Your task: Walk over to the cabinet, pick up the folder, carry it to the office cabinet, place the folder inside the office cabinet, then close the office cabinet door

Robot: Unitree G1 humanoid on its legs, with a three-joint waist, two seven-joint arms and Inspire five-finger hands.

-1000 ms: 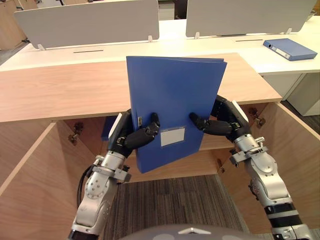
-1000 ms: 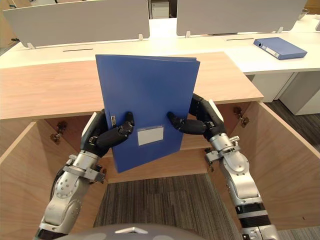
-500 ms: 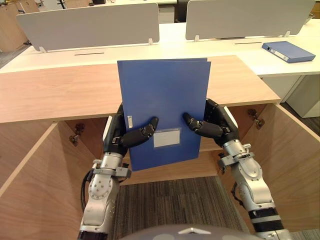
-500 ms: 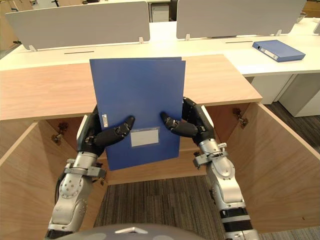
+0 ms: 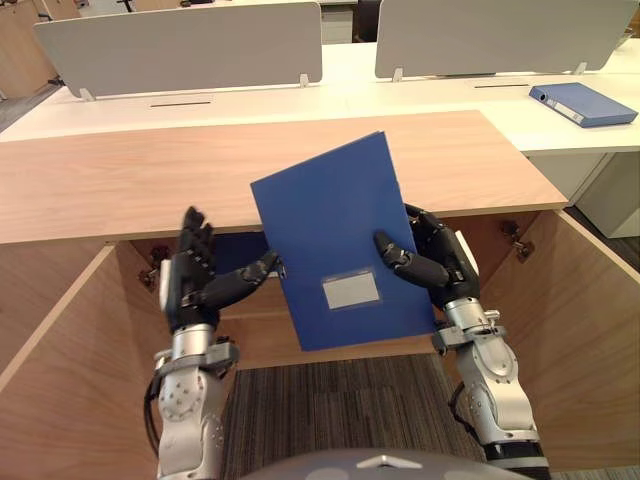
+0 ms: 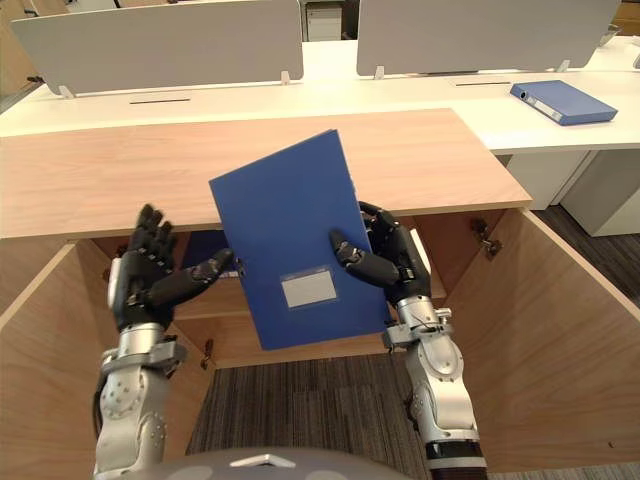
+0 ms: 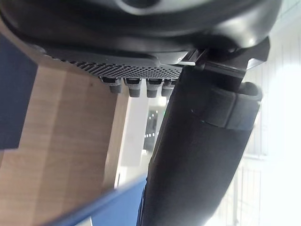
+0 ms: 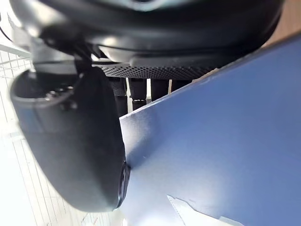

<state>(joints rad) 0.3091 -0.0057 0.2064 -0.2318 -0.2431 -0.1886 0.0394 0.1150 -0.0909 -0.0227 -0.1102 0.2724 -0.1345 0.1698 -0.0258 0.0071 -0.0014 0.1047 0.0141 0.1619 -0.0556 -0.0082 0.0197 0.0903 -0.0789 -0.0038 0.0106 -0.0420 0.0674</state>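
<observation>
The blue folder with a white label is held up tilted in front of the open wooden cabinet. My right hand grips its right edge, with the thumb pressed on the blue front face and the fingers behind. My left hand hovers to the left of the folder with its fingers spread and straight. Its thumb tip reaches the folder's left edge. The left wrist view shows the thumb beside a strip of blue.
Both cabinet doors stand open: the left door and the right door flank my arms. Something blue lies on the shelf inside. A second blue folder rests on the white desk at the far right. Grey dividers stand behind.
My left hand has let go of the folder and drawn back to the left with its fingers spread. The folder has tipped and dropped lower, with my right hand shut on it.
</observation>
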